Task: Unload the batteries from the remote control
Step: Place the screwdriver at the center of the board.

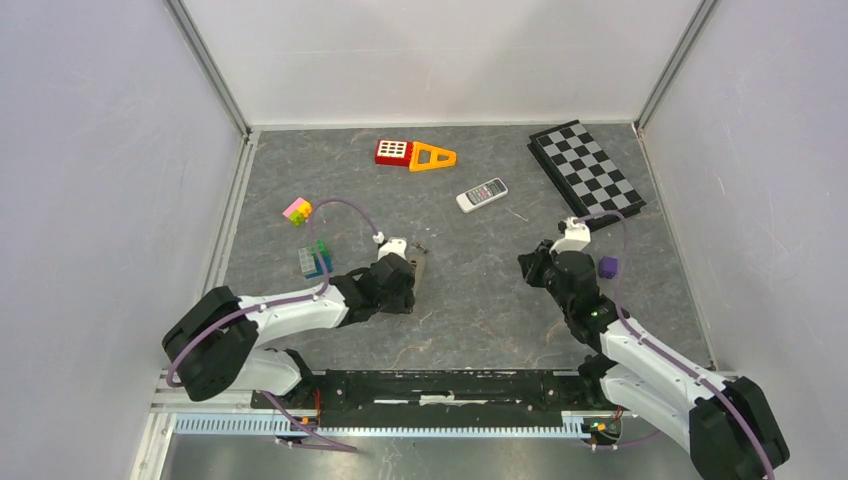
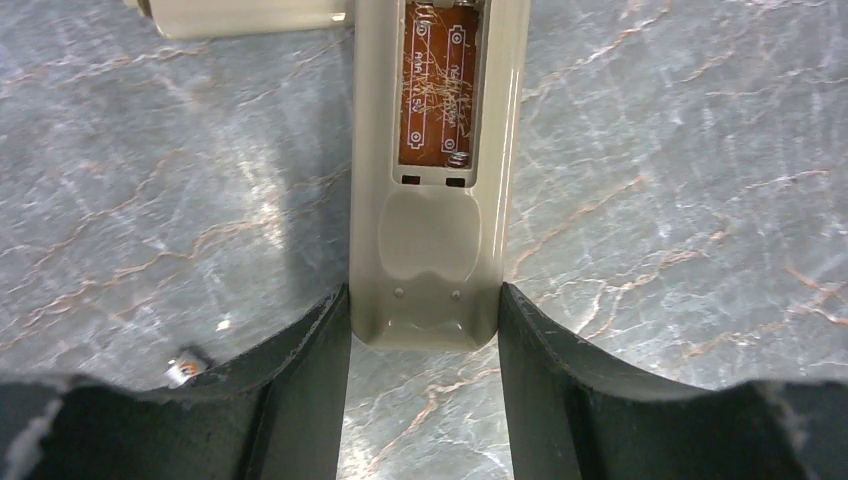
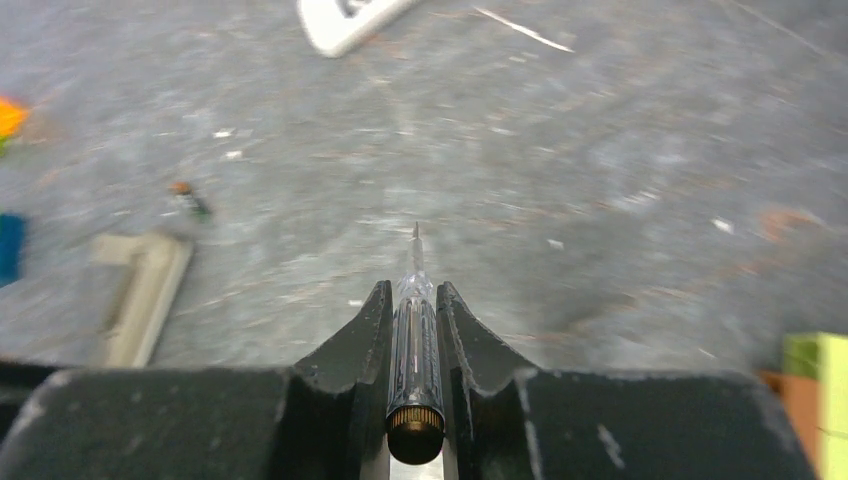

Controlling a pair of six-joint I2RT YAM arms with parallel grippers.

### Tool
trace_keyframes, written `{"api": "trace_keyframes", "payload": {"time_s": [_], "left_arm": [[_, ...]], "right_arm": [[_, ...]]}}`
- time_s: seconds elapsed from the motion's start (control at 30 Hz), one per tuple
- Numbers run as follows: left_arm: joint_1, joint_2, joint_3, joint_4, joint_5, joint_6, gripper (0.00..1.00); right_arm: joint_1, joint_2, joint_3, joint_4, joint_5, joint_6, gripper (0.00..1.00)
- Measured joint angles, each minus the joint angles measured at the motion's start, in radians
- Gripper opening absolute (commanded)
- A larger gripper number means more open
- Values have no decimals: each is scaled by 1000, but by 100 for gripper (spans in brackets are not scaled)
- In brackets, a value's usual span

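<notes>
I see left hand (image 2: 424, 302) clenched on near end of beige remote (image 2: 430, 230), back up, battery bay (image 2: 440, 90) open, brown board showing. One battery (image 3: 187, 198) on bench (image 2: 150, 200) near remote's far end, apart from both hands. Right hand (image 3: 413, 290) grasping clear stick (image 3: 413, 350).

Your beige remote (image 2: 430, 250) lies back-up mid-frame, compartment open, brown board showing; a dark battery (image 3: 188, 200) lies loose, middle left.
</notes>
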Motion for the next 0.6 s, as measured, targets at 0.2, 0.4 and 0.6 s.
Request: {"api": "trace_keyframes", "payload": {"time_s": [0.2, 0.4, 0.6], "left_arm": [[10, -15, 2, -55, -36, 32, 100], [10, -60, -5, -94, -21, 39, 100], [10, -225, -4, -140, -1, 63, 100]], "right_arm": [[-27, 12, -96, 38, 126, -16, 0], [-27, 34, -148, 153, 141, -4, 5], [-27, 24, -180, 194, 128, -3, 24]]}}
